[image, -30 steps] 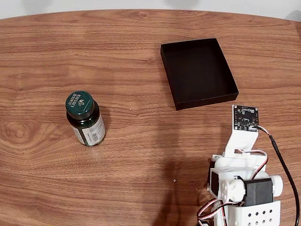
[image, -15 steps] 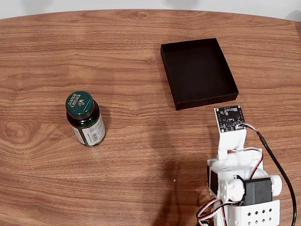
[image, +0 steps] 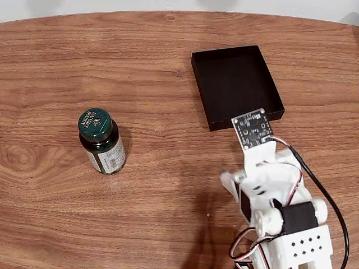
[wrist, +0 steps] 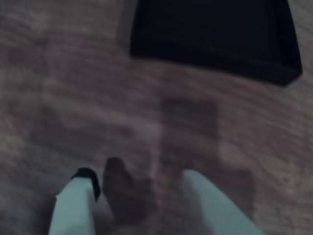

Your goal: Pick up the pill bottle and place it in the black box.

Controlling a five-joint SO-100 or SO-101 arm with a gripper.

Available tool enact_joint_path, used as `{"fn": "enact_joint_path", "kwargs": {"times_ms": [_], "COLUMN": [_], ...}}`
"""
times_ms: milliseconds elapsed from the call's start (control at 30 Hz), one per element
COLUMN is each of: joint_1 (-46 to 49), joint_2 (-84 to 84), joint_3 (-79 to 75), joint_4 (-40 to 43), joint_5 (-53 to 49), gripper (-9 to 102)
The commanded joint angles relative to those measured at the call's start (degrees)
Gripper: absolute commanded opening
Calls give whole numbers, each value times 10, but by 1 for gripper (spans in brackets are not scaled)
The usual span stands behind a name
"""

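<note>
The pill bottle [image: 102, 140], dark green with a white label, stands upright on the wooden table at the left of the fixed view, far from my arm [image: 269, 190]. The black box [image: 235, 87] lies at the upper middle with nothing in it, and its near wall sits just beyond my wrist camera board [image: 251, 130]. In the blurred wrist view my gripper [wrist: 139, 176] is open over bare wood. Nothing lies between its two pale fingers [wrist: 73, 208], and the black box [wrist: 210, 29] is ahead at the top.
The table's far edge [image: 168, 12] curves along the top of the fixed view. My arm's white base [image: 297, 249] with its cables fills the lower right corner. Bare wood lies between the bottle and the box.
My arm has swung left in the fixed view, and the wrist board now points at the middle of the box's near wall. A white jaw has spread out on the arm's left side. Bottle and box stay put.
</note>
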Motion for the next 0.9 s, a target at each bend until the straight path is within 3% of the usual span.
{"fn": "enact_joint_path", "kwargs": {"times_ms": [0, 267, 600, 867], "joint_1": [-49, -127, -237, -292], "joint_2": [-51, -158, -245, -378], "joint_3": [-9, -11, -16, -21], "joint_4": [-112, -253, -364, -571], "joint_5": [-19, 18, -24, -58], "gripper": [26, 41, 42, 44]}}
